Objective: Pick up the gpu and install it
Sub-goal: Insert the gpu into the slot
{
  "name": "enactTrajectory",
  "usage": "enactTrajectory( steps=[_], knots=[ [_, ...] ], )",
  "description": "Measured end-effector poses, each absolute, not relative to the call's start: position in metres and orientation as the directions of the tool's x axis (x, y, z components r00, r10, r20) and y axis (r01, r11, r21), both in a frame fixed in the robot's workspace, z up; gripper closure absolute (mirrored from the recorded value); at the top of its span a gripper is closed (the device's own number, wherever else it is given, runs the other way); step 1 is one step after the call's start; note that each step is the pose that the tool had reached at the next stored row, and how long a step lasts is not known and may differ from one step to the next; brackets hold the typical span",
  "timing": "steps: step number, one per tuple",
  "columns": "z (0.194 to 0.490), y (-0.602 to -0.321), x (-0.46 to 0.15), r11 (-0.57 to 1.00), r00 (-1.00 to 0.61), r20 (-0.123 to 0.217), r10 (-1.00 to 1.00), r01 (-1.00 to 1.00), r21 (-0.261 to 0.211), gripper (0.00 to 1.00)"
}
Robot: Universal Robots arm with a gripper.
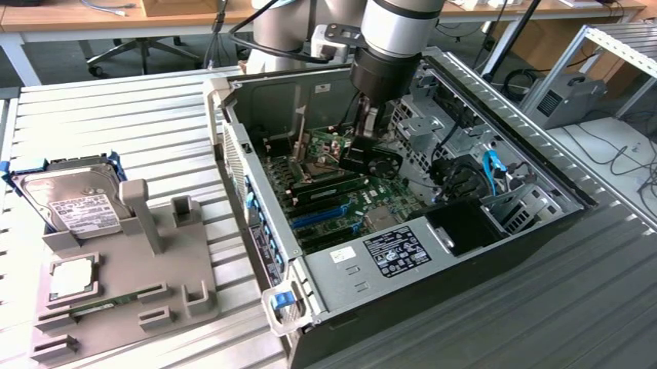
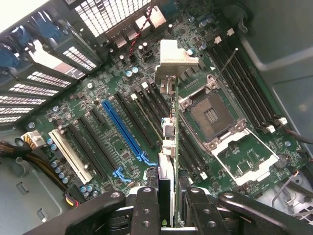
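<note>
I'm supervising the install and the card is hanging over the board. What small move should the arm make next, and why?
Probably move over towards the blue slot and turn to line up with the slots before going down: the fingers clamp the gpu edge-on above the motherboard, bracket leading, apparently over the memory slots beside the CPU socket and at an angle to them, not yet seated.

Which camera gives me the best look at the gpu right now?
The wrist view: the gpu runs edge-on from between the gripper fingers to its pale bracket, above the motherboard slots. In the exterior view it is a small black card with a fan, below the arm.
</note>
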State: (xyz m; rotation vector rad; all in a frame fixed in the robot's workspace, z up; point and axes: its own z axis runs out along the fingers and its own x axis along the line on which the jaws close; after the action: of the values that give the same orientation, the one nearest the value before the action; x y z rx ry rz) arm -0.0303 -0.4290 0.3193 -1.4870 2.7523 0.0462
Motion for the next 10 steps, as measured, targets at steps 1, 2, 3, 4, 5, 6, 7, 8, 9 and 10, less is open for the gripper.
enactTrajectory(
  steps=[1, 2, 3, 4, 5, 6, 7, 8, 9, 10],
  knots=[
    [0.3193, -0.4290, -0.0303, 0.545, -0.545, -0.025, -0.838, -0.838, 0.020, 0.74],
    [0.3193, -0.4290, -0.0303, 0.543, -0.543, -0.025, -0.839, -0.840, 0.020, 0.74],
    [0.3193, -0.4290, -0.0303, 0.541, -0.542, -0.025, -0.840, -0.841, 0.020, 0.74],
    [0.3193, -0.4290, -0.0303, 0.540, -0.540, -0.025, -0.841, -0.842, 0.020, 0.74],
    [0.3193, -0.4290, -0.0303, 0.538, -0.539, -0.025, -0.842, -0.843, 0.020, 0.74],
    [0.3193, -0.4290, -0.0303, 0.537, -0.537, -0.025, -0.843, -0.844, 0.020, 0.74],
    [0.3193, -0.4290, -0.0303, 0.535, -0.536, -0.025, -0.844, -0.844, 0.020, 0.74],
    [0.3193, -0.4290, -0.0303, 0.534, -0.534, -0.025, -0.845, -0.845, 0.020, 0.74],
    [0.3193, -0.4290, -0.0303, 0.532, -0.533, -0.025, -0.846, -0.846, 0.020, 0.74],
    [0.3193, -0.4290, -0.0303, 0.530, -0.530, -0.025, -0.847, -0.848, 0.020, 0.74]
  ],
)
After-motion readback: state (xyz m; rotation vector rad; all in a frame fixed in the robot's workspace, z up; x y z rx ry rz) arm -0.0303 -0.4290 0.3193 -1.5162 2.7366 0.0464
